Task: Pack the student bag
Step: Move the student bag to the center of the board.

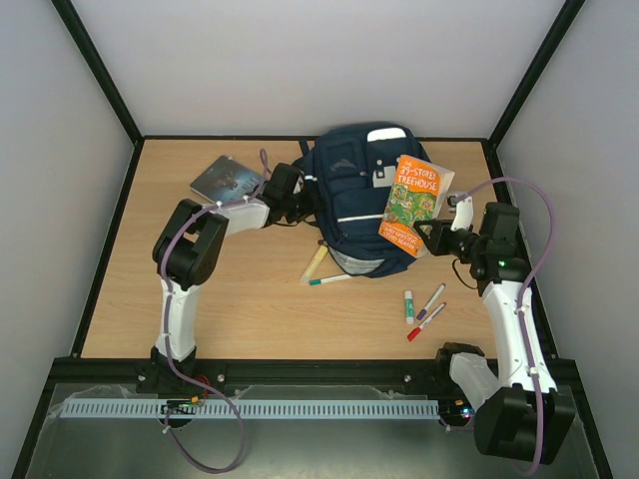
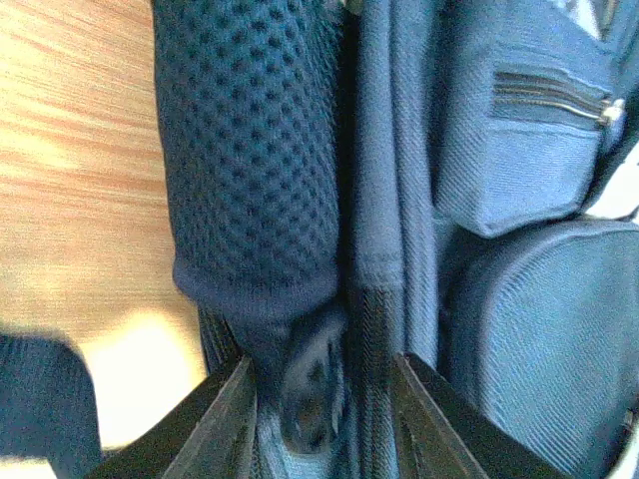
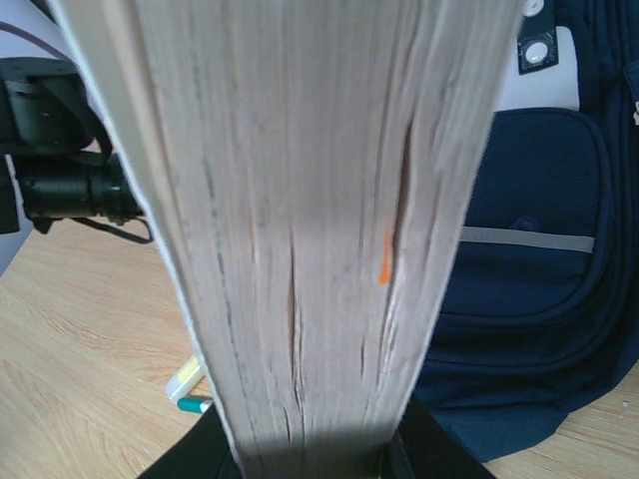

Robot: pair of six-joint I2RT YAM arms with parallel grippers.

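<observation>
The student bag [image 1: 351, 200], navy blue with white stripes, lies at the far middle of the table. My left gripper [image 1: 298, 196] is at its left side. In the left wrist view its jaws [image 2: 321, 364] press on a fold of the bag's fabric [image 2: 379, 249] and the lower end of a mesh shoulder strap [image 2: 250, 160]. My right gripper [image 1: 432, 233] is shut on an orange paperback book [image 1: 415, 195], held tilted over the bag's right edge. In the right wrist view the book's page edges [image 3: 300, 200] fill the frame between the jaws [image 3: 315, 454], with the bag [image 3: 539, 249] behind.
A grey book [image 1: 225, 178] lies at the far left. A yellow highlighter [image 1: 315, 262] and a teal marker [image 1: 329, 279] lie in front of the bag. A glue stick [image 1: 409, 305], a purple pen [image 1: 431, 299] and a red pen [image 1: 424, 324] lie near the right arm.
</observation>
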